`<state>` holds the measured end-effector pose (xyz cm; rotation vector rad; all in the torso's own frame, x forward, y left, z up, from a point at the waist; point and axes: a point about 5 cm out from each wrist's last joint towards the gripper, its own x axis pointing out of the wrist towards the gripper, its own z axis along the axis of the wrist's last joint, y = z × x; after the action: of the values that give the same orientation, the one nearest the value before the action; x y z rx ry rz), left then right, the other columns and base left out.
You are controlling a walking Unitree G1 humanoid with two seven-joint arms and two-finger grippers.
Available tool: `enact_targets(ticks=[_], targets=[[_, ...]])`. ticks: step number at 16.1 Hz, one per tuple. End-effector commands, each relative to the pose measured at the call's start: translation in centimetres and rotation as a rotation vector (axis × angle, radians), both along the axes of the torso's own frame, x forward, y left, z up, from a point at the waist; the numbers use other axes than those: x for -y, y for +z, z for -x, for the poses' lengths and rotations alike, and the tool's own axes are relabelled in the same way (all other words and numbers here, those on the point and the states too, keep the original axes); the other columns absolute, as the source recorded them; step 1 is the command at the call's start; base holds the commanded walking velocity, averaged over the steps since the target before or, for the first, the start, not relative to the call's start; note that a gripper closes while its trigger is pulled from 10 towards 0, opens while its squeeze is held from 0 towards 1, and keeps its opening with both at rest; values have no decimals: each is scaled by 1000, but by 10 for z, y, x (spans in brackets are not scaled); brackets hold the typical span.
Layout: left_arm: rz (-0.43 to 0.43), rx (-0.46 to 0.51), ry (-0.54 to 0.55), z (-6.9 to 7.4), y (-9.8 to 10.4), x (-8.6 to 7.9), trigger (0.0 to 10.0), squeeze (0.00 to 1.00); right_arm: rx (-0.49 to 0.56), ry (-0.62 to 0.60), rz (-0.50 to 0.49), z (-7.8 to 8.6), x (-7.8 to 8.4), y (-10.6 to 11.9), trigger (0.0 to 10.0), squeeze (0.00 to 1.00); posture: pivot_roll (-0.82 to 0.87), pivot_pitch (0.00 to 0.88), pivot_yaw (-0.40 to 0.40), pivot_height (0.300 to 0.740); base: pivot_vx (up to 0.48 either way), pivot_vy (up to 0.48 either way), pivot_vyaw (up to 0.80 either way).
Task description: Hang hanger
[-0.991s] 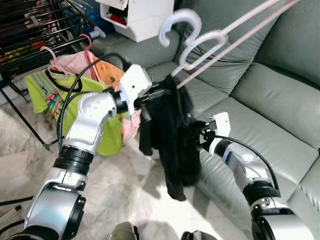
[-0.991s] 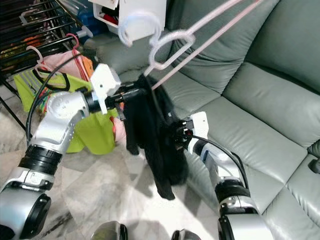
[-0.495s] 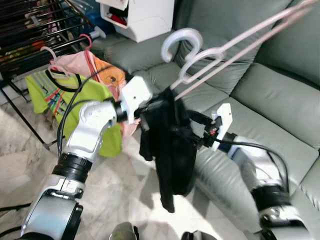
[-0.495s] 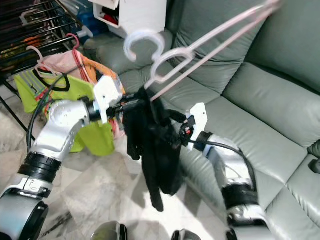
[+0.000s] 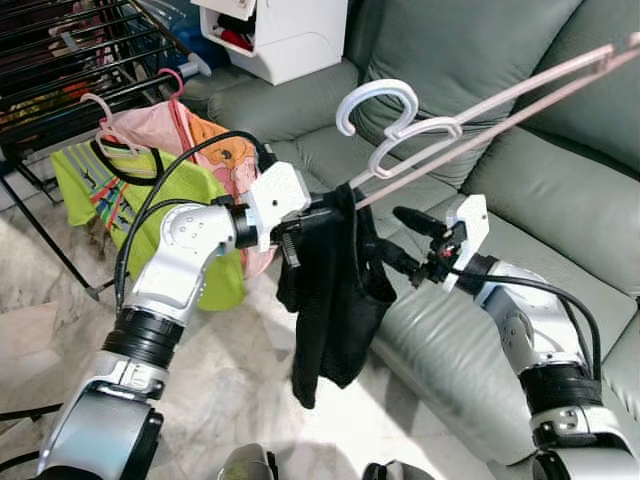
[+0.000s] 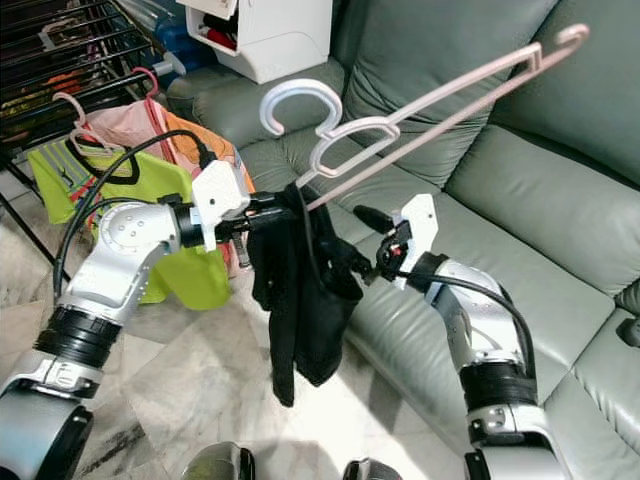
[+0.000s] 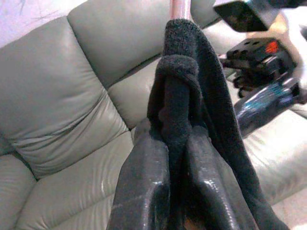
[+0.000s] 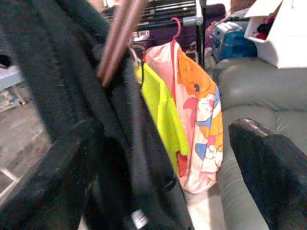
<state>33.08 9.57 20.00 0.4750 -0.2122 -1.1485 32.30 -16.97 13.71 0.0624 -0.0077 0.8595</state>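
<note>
The left tool (image 5: 305, 215) is clamped on a black garment (image 5: 335, 300) where it drapes over the lower end of a pink hanger (image 5: 480, 105) — the left wrist view shows both fingers (image 7: 144, 187) pressed together on a fold of the cloth. The hanger is held in the air at the centre of the head view, its bars running off toward 2 o'clock and its pale hook (image 5: 375, 100) curling just above the garment at 12 o'clock. The garment hangs down limp toward 6 o'clock, over the front edge of a grey-green sofa (image 5: 560, 190). The right tool (image 5: 400, 240) sits at 3 o'clock of the garment with its fingers spread apart, one finger (image 8: 53, 182) against the black cloth and the other (image 8: 271, 167) well clear of it. At 10 o'clock stands a dark drying rack (image 5: 70, 50) with a yellow-green shirt (image 5: 100, 185) and a pink-and-orange printed shirt (image 5: 200, 140) on hangers beside it. A white box (image 5: 285, 30) rests at 12 o'clock behind the sofa arm. The floor (image 5: 220, 390) is pale marble tile.
</note>
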Motion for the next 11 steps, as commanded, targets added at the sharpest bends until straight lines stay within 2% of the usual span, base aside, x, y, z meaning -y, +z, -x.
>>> enact_targets(ticks=[1,3,5,11], targets=[[35,61,-29,3,17,1,0,0,22,-28,-7,-4,2,4,10000,0,-40,21,31,740,0,0,0],[20,60,-33,5,15,0,0,0,26,-44,-27,-5,3,4,10000,0,-38,21,32,740,0,0,0],[41,59,-45,6,19,2,0,0,3,-46,-14,-4,5,-1,10000,0,-39,21,33,740,0,0,0],[172,89,-123,17,56,18,0,0,-189,-117,176,5,10,-54,10000,0,-35,28,30,740,0,0,0]])
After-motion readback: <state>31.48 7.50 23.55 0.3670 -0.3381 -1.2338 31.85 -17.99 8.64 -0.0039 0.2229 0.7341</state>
